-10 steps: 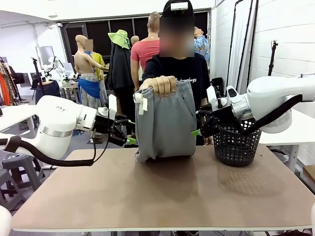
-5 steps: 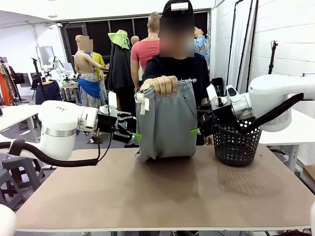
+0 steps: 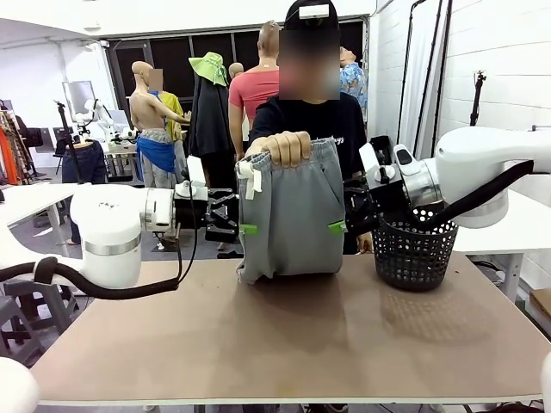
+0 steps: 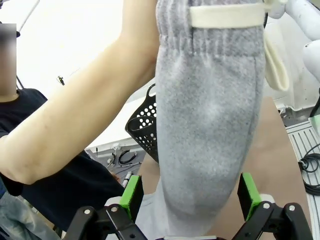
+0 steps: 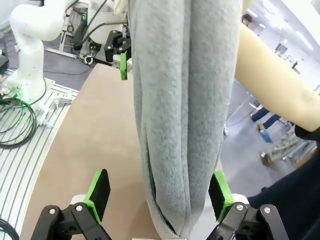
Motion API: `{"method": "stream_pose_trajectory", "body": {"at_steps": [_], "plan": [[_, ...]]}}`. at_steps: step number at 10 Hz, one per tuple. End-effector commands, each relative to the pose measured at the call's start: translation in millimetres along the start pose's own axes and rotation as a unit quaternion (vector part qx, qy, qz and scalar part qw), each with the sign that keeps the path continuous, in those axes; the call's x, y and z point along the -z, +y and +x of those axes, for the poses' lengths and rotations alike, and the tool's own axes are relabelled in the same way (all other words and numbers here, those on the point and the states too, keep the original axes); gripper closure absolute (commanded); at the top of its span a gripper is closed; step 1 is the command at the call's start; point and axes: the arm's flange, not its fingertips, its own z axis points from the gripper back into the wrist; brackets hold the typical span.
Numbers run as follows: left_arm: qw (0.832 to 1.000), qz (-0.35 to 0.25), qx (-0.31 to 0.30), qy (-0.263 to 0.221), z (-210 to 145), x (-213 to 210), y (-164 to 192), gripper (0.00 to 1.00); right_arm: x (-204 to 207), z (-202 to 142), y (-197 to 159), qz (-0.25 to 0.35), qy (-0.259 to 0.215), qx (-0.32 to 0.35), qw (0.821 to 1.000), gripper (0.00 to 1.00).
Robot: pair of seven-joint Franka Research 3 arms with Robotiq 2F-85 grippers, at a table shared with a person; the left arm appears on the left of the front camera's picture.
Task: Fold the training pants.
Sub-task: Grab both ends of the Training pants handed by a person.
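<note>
A person's hand (image 3: 285, 148) holds the light grey training pants (image 3: 293, 215) up by the waistband, and their lower end hangs above the table (image 3: 284, 344). The off-white drawstring (image 3: 247, 179) hangs at the left. My left gripper (image 3: 245, 226) is at the pants' left edge, open. In the left wrist view the grey cloth (image 4: 207, 125) hangs between the spread green pads (image 4: 131, 195) of the left gripper (image 4: 190, 197). My right gripper (image 3: 337, 226) is at the right edge, also open. Its pads (image 5: 99, 192) straddle the pants (image 5: 182, 100) in the right wrist view, which hang closer to the right-hand pad.
A black mesh basket (image 3: 413, 249) stands on the table's back right, just behind my right arm, and also shows as the basket (image 4: 145, 125) in the left wrist view. The person's bare forearm (image 4: 90, 115) reaches in from behind the pants. The brown tabletop in front lies bare.
My left gripper has risen and moved right until its fingers straddle the pants' left edge. My right gripper has edged left onto the right edge. The person keeps holding the pants still.
</note>
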Motion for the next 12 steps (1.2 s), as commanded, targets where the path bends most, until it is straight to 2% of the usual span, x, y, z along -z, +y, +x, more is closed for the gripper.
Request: {"method": "stream_pose_trajectory", "body": {"at_steps": [1, 6, 9, 12], "plan": [[1.0, 0.011, -0.005, 0.003, -2.0, 10.6, 2.8, 0.0, 5.4, 3.1, -2.3, 0.007, -0.027, -0.012, 1.0, 0.0], [0.999, 0.001, -0.034, 0.007, 24.0, 15.9, 14.0, 0.0, 3.9, 15.7, -7.2, 0.028, -0.068, -0.002, 0.997, 0.0], [0.997, -0.015, -0.068, -0.024, 20.7, 16.4, 16.2, 0.0, 3.2, 24.7, -10.6, 0.046, -0.117, 0.015, 0.992, 0.0], [0.995, -0.04, -0.079, -0.045, 32.2, 25.1, 9.1, 0.0, 8.5, 25.0, -13.4, 0.044, -0.128, 0.027, 0.99, 0.0]]}}
